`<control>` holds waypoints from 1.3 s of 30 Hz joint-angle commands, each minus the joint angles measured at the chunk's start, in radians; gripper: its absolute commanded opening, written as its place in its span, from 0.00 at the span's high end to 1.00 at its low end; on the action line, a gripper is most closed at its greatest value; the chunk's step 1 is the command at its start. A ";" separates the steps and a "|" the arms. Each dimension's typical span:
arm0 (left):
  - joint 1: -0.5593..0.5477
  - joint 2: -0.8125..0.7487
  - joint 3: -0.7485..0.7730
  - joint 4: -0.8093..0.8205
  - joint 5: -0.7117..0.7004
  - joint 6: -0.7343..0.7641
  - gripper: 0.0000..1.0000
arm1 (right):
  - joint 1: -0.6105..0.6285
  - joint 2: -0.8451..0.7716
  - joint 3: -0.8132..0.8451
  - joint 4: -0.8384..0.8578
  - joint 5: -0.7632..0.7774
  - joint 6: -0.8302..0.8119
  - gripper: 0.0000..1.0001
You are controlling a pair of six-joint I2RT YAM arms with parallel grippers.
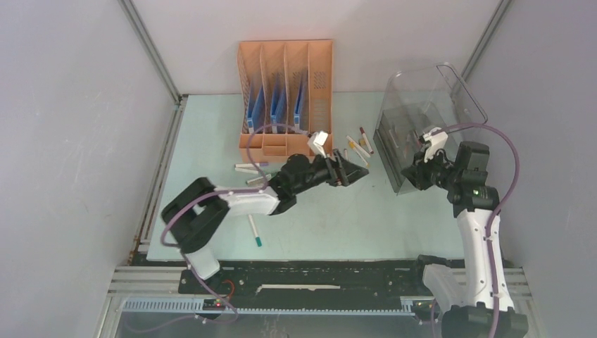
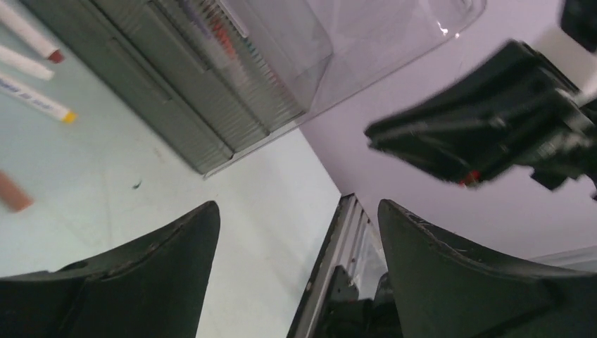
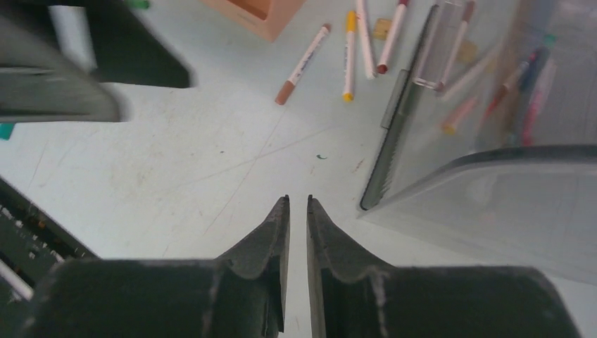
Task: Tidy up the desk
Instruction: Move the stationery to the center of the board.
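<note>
The desk [image 1: 211, 141] is a pale mint-green tabletop with loose markers scattered on it. My left gripper [image 1: 350, 171] reaches across its middle toward a cluster of markers [image 1: 359, 144]; in the left wrist view it [image 2: 296, 204] stands wide open with nothing between the fingers. My right gripper [image 1: 415, 176] hangs at the front of the clear bin [image 1: 422, 120]. In the right wrist view its jaws [image 3: 298, 198] are parted by a narrow gap, empty, above bare desk [image 3: 176, 162]. A brown-capped marker [image 3: 303, 65] and a yellow-capped marker [image 3: 349, 56] lie ahead of it.
An orange file rack [image 1: 285, 98] with blue folders stands at the back. The smoky bin [image 3: 486, 141] holds several markers behind its drawer front. More markers [image 1: 251, 167] lie left of the arm, a teal-capped one [image 1: 255, 231] near the front. Grey walls enclose the desk.
</note>
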 commanded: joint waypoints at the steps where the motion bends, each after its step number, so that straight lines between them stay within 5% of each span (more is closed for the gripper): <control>1: -0.031 0.174 0.177 0.089 -0.062 -0.166 0.14 | 0.003 -0.081 0.029 -0.071 -0.128 -0.091 0.78; 7: -0.034 0.406 0.376 0.052 -0.145 -0.317 0.36 | -0.029 -0.098 0.039 -0.104 -0.119 -0.092 0.78; 16: -0.048 0.490 0.497 -0.095 -0.308 -0.282 0.40 | -0.013 -0.099 0.037 -0.114 -0.111 -0.088 0.78; 19: -0.049 0.473 0.536 -0.267 -0.420 -0.212 0.40 | 0.004 -0.097 0.037 -0.113 -0.102 -0.087 0.78; 26: -0.047 0.557 0.913 -0.877 -0.625 -0.063 0.51 | 0.018 -0.098 0.037 -0.109 -0.085 -0.083 0.79; 39: 0.011 0.796 1.325 -1.120 -0.541 0.050 0.58 | 0.023 -0.104 0.036 -0.106 -0.059 -0.079 0.83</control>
